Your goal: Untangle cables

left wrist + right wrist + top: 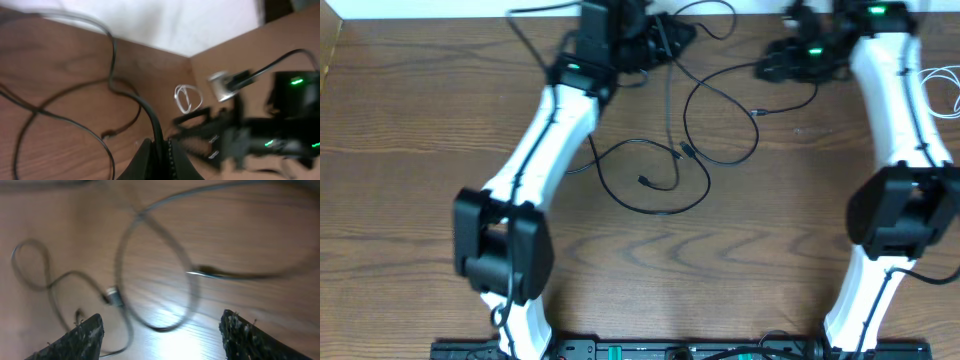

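Thin black cables lie looped across the middle and back of the wooden table. My left gripper is at the back centre, shut on a black cable that runs up from between its fingers. A small coiled white cable lies at the far right edge; it also shows in the left wrist view. My right gripper is at the back right, open and empty, its fingers wide apart above black cable loops with a plug end.
The table's back edge meets a white wall. The right arm and left arm stretch from the front edge toward the back. Loose plug ends lie mid-table.
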Robot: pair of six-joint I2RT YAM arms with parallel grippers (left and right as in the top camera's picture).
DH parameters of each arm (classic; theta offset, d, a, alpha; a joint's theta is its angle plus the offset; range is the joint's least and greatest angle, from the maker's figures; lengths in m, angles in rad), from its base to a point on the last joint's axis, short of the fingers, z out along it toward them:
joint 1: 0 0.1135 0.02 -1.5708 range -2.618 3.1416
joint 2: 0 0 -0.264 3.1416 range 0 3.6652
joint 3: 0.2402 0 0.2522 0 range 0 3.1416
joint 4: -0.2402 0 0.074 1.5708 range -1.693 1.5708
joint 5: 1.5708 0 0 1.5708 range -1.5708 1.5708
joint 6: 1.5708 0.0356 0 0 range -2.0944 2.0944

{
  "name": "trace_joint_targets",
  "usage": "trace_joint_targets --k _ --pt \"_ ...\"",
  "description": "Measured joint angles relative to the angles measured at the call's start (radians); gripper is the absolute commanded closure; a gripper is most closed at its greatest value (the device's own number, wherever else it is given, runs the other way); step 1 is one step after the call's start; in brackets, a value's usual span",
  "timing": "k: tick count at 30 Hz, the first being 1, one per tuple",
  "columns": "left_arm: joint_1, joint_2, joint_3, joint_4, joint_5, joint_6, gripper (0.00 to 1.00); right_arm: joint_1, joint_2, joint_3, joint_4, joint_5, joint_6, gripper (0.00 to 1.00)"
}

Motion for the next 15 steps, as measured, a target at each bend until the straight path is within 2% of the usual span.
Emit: trace_joint_targets --k 1,2,3,4,6,11,15 --pt "-0.019 0.023 0.0 0.031 -0.008 -0.005 0.83 -0.035 0.0 0.0 -0.008 0.008 0.012 0.3" --pt "-0.039 0.043 0.0 0.054 -0.014 -0.011 0.65 -0.068 0.0 0.0 -0.01 0.013 0.022 0.3" --pt "-0.056 0.058 -0.001 0.084 -0.02 -0.019 0.39 -0.091 0.0 0.0 -0.014 0.018 0.027 0.3" --pt "-0.076 0.072 -0.001 0.107 -0.023 -0.02 0.26 -0.108 0.0 0.0 -0.016 0.021 0.032 0.29" --pt "-0.12 0.098 -0.001 0.143 -0.027 -0.025 0.08 -0.129 0.0 0.0 -0.019 0.026 0.038 0.28" --pt "-0.215 0.113 -0.001 0.122 -0.024 0.005 0.06 -0.126 0.0 0.0 0.002 0.027 0.05 0.23" --pt "-0.231 0.103 -0.001 0.027 -0.026 0.084 0.06 -0.124 0.0 0.0 0.039 0.026 0.057 0.22"
